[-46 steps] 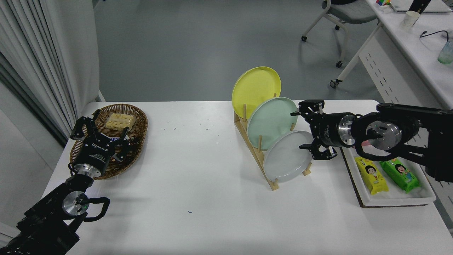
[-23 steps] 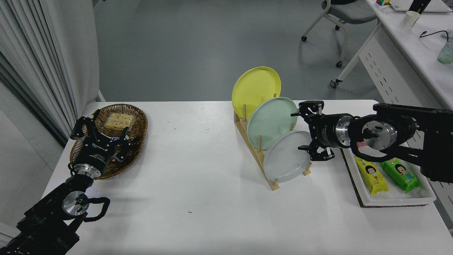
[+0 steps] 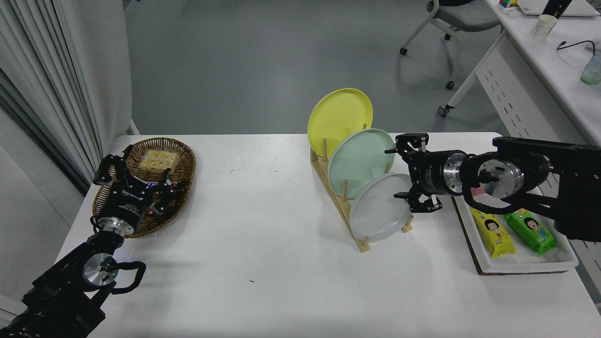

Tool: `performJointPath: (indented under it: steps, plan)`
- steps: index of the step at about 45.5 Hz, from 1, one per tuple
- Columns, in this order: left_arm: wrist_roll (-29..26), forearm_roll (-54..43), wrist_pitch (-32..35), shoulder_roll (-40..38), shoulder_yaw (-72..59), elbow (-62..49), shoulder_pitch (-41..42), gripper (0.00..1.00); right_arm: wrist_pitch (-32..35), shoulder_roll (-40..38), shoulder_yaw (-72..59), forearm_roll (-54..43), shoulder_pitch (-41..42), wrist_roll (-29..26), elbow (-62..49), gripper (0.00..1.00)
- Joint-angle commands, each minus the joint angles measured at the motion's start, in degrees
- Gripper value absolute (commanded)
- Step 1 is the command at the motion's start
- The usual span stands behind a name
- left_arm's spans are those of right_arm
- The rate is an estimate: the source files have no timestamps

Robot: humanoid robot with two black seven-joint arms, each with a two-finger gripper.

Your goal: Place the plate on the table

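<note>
The pale grey plate (image 3: 378, 209) stands on edge in the front slot of a wooden rack (image 3: 339, 197) on the white table (image 3: 263, 244). Behind it stand a mint-green plate (image 3: 359, 159) and a yellow plate (image 3: 339, 115). My right gripper (image 3: 393, 172) is open, pointing left at the rack's right side. Its lower finger is at the grey plate's upper right rim and its upper finger is beside the green plate's right rim. My left gripper (image 3: 134, 174) is open, parked over the wicker basket at the left.
A wicker basket (image 3: 157, 183) with a packet of snacks sits at the far left. A white tray (image 3: 516, 239) with yellow and green snack packs lies at the right, under my right arm. A white desk and an office chair stand beyond the table.
My right gripper has barely moved. The plates and the left arm have not moved.
</note>
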Motion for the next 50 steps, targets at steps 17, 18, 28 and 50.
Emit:
performJointPath:
  steps: [17, 18, 28, 50]
  plan:
    - [0.0, -0.1, 0.0, 0.0, 0.0, 0.0, 0.0, 0.98, -0.1, 0.1, 0.1, -1.8, 0.0, 0.0, -0.4, 0.99]
    - [0.0, 0.0, 0.0, 0.0, 0.0, 0.0, 0.0, 0.98, -0.1, 0.1, 0.2, -1.8, 0.0, 0.0, -0.3, 0.99]
    - [0.0, 0.0, 0.0, 0.0, 0.0, 0.0, 0.0, 0.98, -0.2, 0.1, 0.3, -1.8, -0.1, -0.1, -0.5, 0.87]
    - [0.0, 0.0, 0.0, 0.0, 0.0, 0.0, 0.0, 0.98, -0.2, 4.4, 4.0, -1.4, -4.2, 0.0, -5.0, 0.76]
